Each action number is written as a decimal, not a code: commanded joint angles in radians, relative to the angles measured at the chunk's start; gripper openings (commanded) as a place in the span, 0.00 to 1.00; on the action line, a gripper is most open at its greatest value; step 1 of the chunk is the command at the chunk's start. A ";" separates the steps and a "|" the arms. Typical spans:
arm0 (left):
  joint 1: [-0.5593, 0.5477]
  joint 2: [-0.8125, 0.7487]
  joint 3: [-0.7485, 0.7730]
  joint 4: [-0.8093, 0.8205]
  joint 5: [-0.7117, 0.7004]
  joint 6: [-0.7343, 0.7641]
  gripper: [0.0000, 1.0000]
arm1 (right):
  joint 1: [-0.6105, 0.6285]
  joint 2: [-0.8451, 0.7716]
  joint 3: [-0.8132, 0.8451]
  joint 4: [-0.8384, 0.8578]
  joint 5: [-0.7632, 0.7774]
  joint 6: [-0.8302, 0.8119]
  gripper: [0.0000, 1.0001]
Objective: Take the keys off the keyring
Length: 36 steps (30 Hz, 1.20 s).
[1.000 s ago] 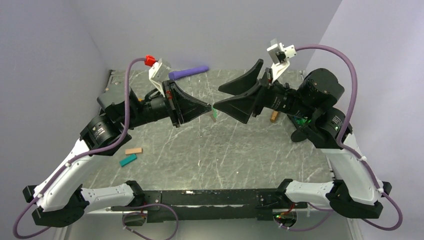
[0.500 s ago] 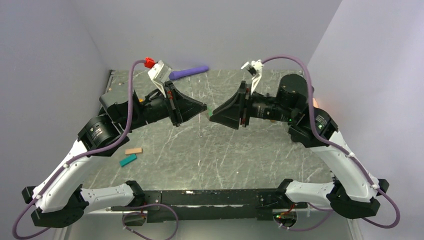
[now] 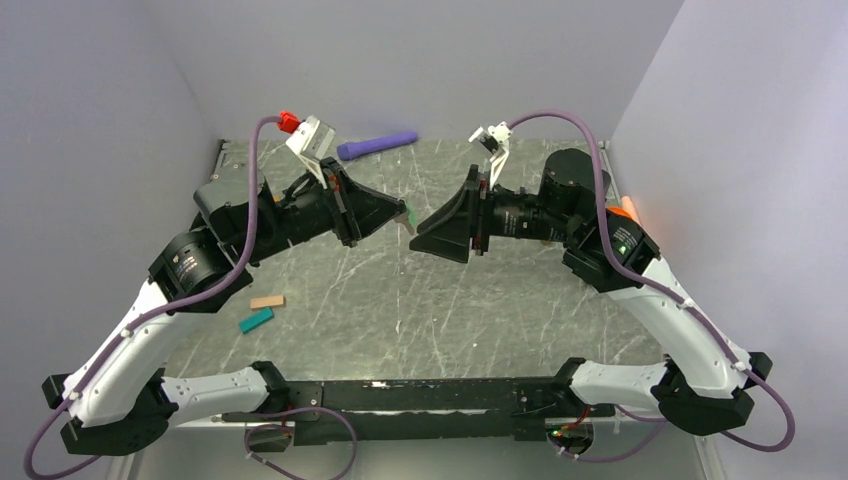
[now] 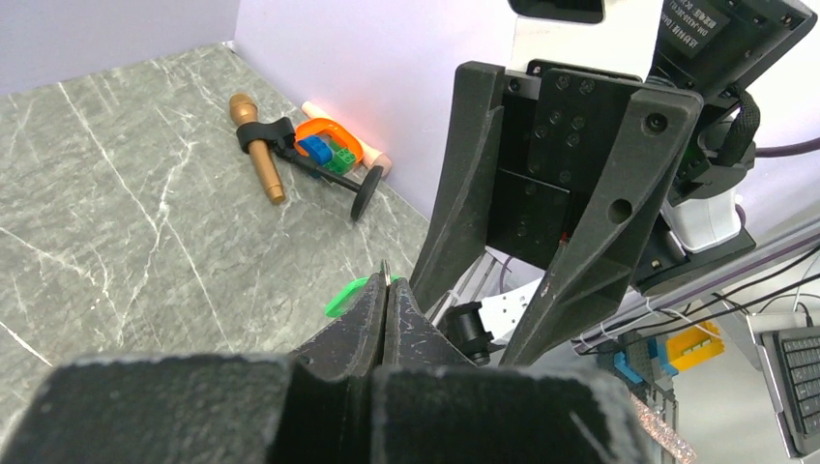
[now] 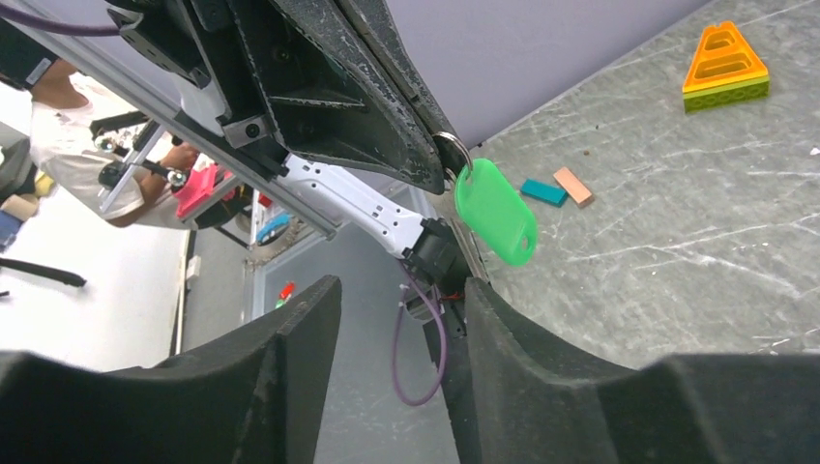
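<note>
My left gripper [image 4: 385, 286] is shut on the thin metal keyring [image 4: 385, 270], whose loop pokes out past the fingertips. From the ring [image 5: 453, 151] hang the keys, a small flat bright-green oblong piece [image 5: 495, 211], which dangles in the air above the table. The green piece also shows beside the left fingertips [image 4: 344, 297] and between the two grippers [image 3: 407, 215]. My right gripper [image 5: 398, 295] stands open just below and short of the keys, nothing between its fingers. Seen from above, its tip [image 3: 418, 230] nearly meets the left gripper [image 3: 400, 212].
A purple cylinder [image 3: 378, 145] lies at the back of the marble table [image 3: 420, 310]. A tan block [image 3: 267, 301] and a teal block [image 3: 256, 320] lie front left. A brown stick, orange clamp and small bricks [image 4: 319, 147] sit by the right wall. An orange-green triangle stack [image 5: 725, 63] stands far left.
The right arm moved down and turned a little, bringing its gripper just below the left gripper's tip with its jaws narrower than before. The left gripper drew slightly up and left, still holding the ring.
</note>
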 commanded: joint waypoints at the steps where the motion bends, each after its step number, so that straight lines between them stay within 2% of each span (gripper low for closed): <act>1: 0.004 -0.012 0.017 0.014 -0.037 -0.038 0.00 | 0.000 0.008 -0.011 0.071 -0.021 0.026 0.58; 8: 0.004 -0.017 0.006 0.015 -0.064 -0.086 0.00 | 0.000 0.022 -0.030 0.141 -0.015 0.058 0.68; 16: 0.003 -0.026 0.012 -0.014 -0.074 -0.082 0.00 | 0.000 0.052 0.003 0.132 -0.014 0.039 0.69; 29: 0.003 -0.019 0.019 -0.018 -0.081 -0.079 0.00 | 0.000 0.042 -0.031 0.207 -0.027 0.077 0.33; 36: 0.003 -0.008 0.034 -0.013 -0.081 -0.082 0.00 | 0.001 0.034 -0.045 0.223 -0.015 0.087 0.03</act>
